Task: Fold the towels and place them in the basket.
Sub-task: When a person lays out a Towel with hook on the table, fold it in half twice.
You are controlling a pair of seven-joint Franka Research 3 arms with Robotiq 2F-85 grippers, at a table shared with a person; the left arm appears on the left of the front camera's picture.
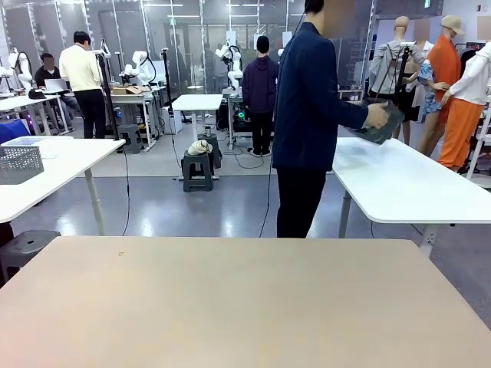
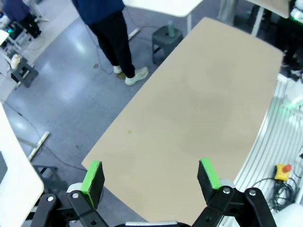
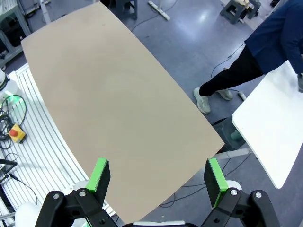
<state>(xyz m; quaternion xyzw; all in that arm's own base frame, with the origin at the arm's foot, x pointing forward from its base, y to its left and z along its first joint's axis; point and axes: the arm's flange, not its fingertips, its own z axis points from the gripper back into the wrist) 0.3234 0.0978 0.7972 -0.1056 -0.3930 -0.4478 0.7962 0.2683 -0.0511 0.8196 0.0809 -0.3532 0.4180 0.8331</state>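
Claws on both arms stand fully spread with nothing between their green pads: the left claw (image 2: pixel 150 176) hangs high above the long, plain beige bench (image 2: pixel 199 109), and the right claw (image 3: pixel 157 176) hangs likewise over it, each seen from its own wrist with black fingers rising from the lower edge. From the front, the bench top runs bare across the foreground. Beyond its far edge a person (image 1: pixel 307 115) in a dark navy jacket and black trousers stands turned toward the robot's right, well apart from both claws. The person's hand (image 1: pixel 375 115) holds a dark grey, flared-sided container, apparently the basket (image 1: pixel 383 129), tilted just above the far end of a white rectangular table (image 1: pixel 406 184) beside the bench; what lies inside it is too small to tell. The right wrist view catches that same white table and the person's legs and pale shoes on the grey floor (image 3: pixel 199 28). On another white table to the robot's left sits a pale grey perforated box (image 1: pixel 19 162).
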